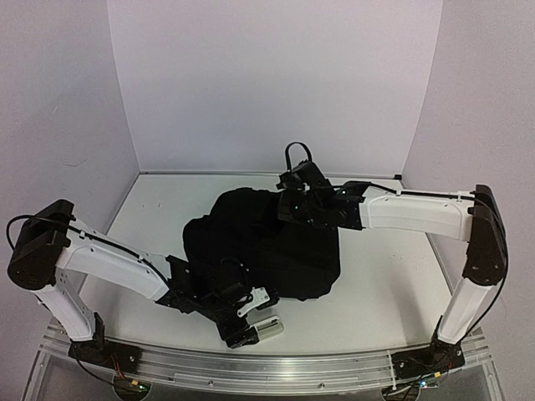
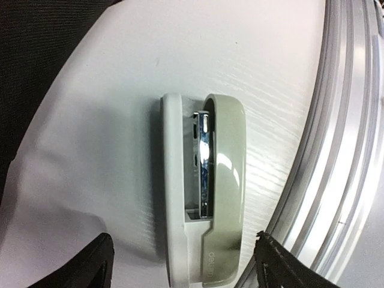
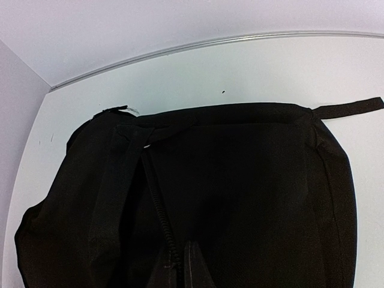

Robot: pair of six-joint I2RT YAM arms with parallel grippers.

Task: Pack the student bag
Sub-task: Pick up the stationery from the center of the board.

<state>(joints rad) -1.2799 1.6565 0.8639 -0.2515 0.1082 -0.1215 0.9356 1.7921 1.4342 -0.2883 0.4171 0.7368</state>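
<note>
The student bag (image 1: pixel 263 246) is a big black backpack slumped in the middle of the white table. Its zipper (image 3: pixel 157 207) runs down to my right gripper (image 3: pixel 189 270), which is shut and pinches the black fabric beside the zipper at the bag's far side (image 1: pixel 305 205). A grey-green stapler (image 2: pixel 207 192) lies flat near the table's front edge (image 1: pixel 269 327), just in front of the bag. My left gripper (image 2: pixel 187 267) hovers over the stapler's rear end, open, with one black fingertip (image 2: pixel 99 261) on each side and apart from it.
An aluminium rail (image 2: pixel 345 150) runs along the table's front edge, close in front of the stapler. A thin black strap (image 3: pixel 351 108) trails from the bag's corner. White walls enclose the back and the sides of the table (image 1: pixel 384 284).
</note>
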